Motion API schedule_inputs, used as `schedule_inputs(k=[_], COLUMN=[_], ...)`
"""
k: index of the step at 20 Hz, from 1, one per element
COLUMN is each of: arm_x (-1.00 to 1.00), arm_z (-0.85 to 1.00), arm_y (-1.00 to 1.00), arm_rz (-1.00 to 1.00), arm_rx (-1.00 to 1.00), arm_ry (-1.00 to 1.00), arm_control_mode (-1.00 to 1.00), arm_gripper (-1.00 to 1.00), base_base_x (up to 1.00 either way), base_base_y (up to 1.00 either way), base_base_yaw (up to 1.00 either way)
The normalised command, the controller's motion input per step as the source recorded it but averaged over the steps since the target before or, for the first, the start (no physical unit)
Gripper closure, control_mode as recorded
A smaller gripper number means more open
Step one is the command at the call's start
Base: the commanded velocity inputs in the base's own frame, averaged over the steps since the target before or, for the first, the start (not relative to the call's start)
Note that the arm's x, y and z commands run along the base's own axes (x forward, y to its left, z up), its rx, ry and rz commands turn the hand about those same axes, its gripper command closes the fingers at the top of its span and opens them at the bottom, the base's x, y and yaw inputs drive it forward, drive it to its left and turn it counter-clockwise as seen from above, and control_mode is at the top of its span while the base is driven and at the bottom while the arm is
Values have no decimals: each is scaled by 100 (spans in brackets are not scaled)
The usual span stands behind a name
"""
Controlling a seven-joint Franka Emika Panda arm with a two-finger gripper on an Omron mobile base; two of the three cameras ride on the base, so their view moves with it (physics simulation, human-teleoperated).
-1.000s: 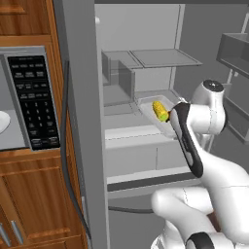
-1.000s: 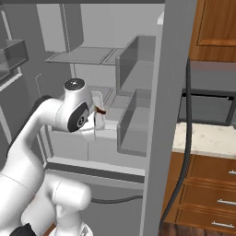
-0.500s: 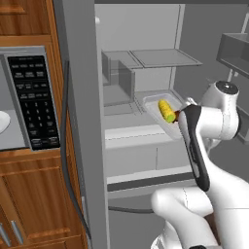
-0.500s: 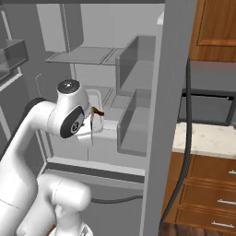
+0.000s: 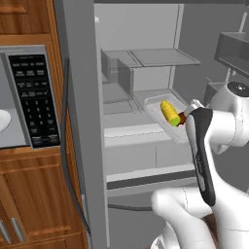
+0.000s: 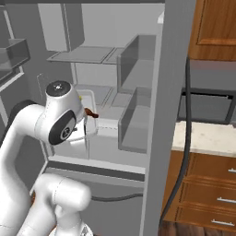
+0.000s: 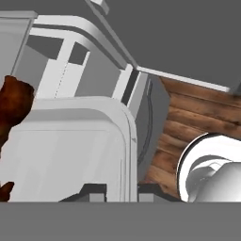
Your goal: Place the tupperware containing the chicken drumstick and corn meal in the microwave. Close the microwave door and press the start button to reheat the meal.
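Clear plastic tupperware [image 5: 154,110]: right of centre in the left base view, a shallow tray with rounded corners, tilted, its near end meeting the white hand of the arm; in the hand view its pale wall and rim [image 7: 123,141] fill the lower left.
Corn [image 5: 169,112]: bright yellow cob with a greenish end, lying inside the tray, just left of the hand in the left base view.
Chicken drumstick [image 7: 13,104]: reddish-brown piece at the left edge of the hand view, inside the tray; in the right base view a brown tip [image 6: 91,114] shows just right of the arm's round joint.
Gripper [image 7: 121,192]: two dark finger tips rise at the bottom of the hand view, one on either side of the tray's rim, clamped on that wall.
Arm [image 6: 59,120]: white with dark joints, rising from the lower right of the left base view and the lower left of the right base view, its hand level with the middle fridge shelf.
Fridge interior [image 5: 146,58]: grey shelves and taller clear grey boxes, behind and left of the tray in the left base view.
Microwave [image 5: 19,99]: silver-grey, at the left edge of the left base view, its black keypad panel [image 5: 34,99] facing the camera, well apart from the tray, wooden cabinets above and below it.
Counter [image 6: 205,138]: pale top at the right of the right base view, over wooden drawers.
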Motion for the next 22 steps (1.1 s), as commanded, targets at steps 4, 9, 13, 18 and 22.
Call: schedule_inputs(k=[4, 9, 13, 18, 22], arm_x=[0, 0, 0, 0, 0], arm_z=[0, 0, 0, 0, 0], arm_y=[0, 0, 0, 0, 0], arm_rz=[0, 0, 0, 0, 0], arm_rx=[0, 0, 0, 0, 0], arm_ry=[0, 0, 0, 0, 0], arm_control_mode=[100, 100, 100, 100, 100], arm_gripper=[100, 100, 100, 100, 100], base_base_x=[-87, -79, -52, -24, -3], base_base_y=[3, 26, 44, 54, 80], base_base_yaw=[3, 17, 36, 46, 44])
